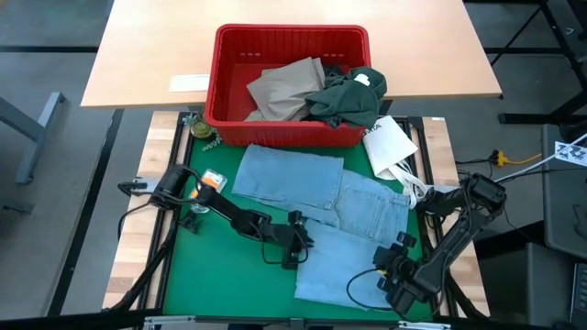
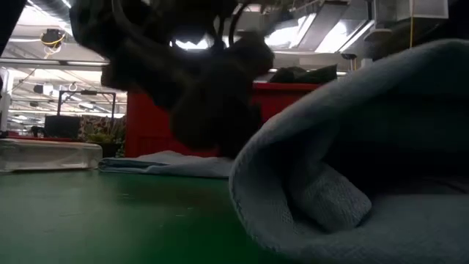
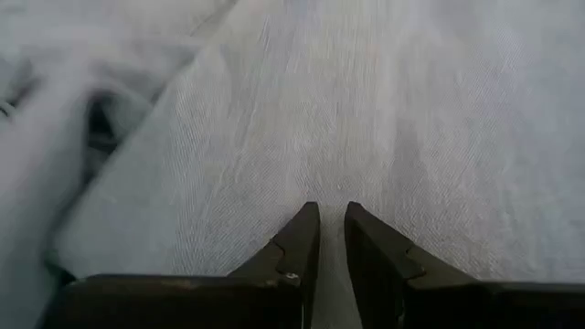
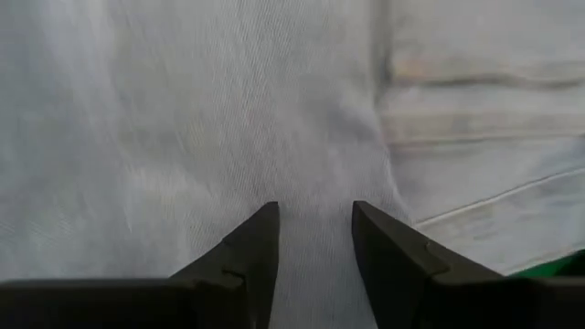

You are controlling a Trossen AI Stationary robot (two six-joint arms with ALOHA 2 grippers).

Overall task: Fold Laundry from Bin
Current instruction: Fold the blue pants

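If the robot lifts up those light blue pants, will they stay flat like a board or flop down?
They would probably flop. The light blue pants already lie in soft bends on the green mat, and their near edge curls into a loose roll. Gripped at just one spot, the rest would likely dangle. They look light too, though that's a guess.

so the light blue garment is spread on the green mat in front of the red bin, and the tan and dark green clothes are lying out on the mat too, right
Not quite. The light blue garment does lie on the green mat in front of the red bin, but the tan garment and the dark green garment are inside the bin, not on the mat. The high view shows it.
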